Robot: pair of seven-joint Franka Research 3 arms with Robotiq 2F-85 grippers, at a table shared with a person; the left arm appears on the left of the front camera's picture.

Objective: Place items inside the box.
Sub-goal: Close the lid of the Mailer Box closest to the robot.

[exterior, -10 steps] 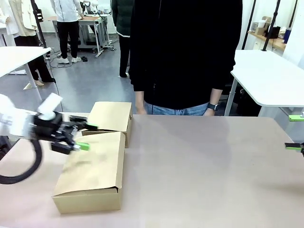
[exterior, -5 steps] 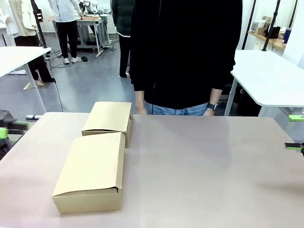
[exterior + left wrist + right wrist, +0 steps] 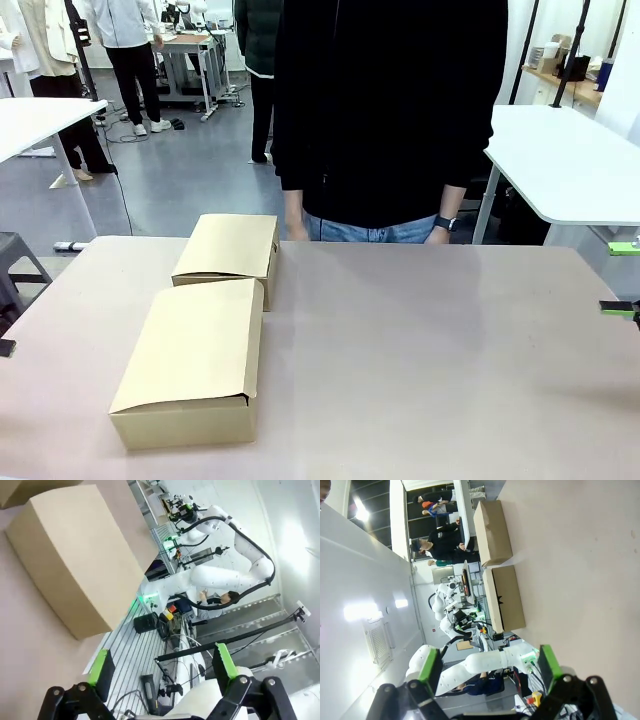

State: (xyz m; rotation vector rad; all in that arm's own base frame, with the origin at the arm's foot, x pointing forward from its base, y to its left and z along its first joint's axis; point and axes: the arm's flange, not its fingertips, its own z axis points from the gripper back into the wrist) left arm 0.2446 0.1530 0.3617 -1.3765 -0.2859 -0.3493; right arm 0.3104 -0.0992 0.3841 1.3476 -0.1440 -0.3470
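The left hand (image 3: 160, 672) and the right hand (image 3: 486, 667) share a build: black linkage fingers, silver pivot screws, bright green pads. The person (image 3: 390, 110) wears a black top, blue jeans and a dark wristwatch (image 3: 446, 224) (round-faced).

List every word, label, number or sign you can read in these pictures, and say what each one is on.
No readable text.
Near cardboard box: plain tan, no print.
Far cardboard box: plain tan, no print.
Table: bare surface, nothing written.
Left pincer and right pincer: green pads, no lettering visible.
Background equipment in the wrist views: too small and blurred to read.
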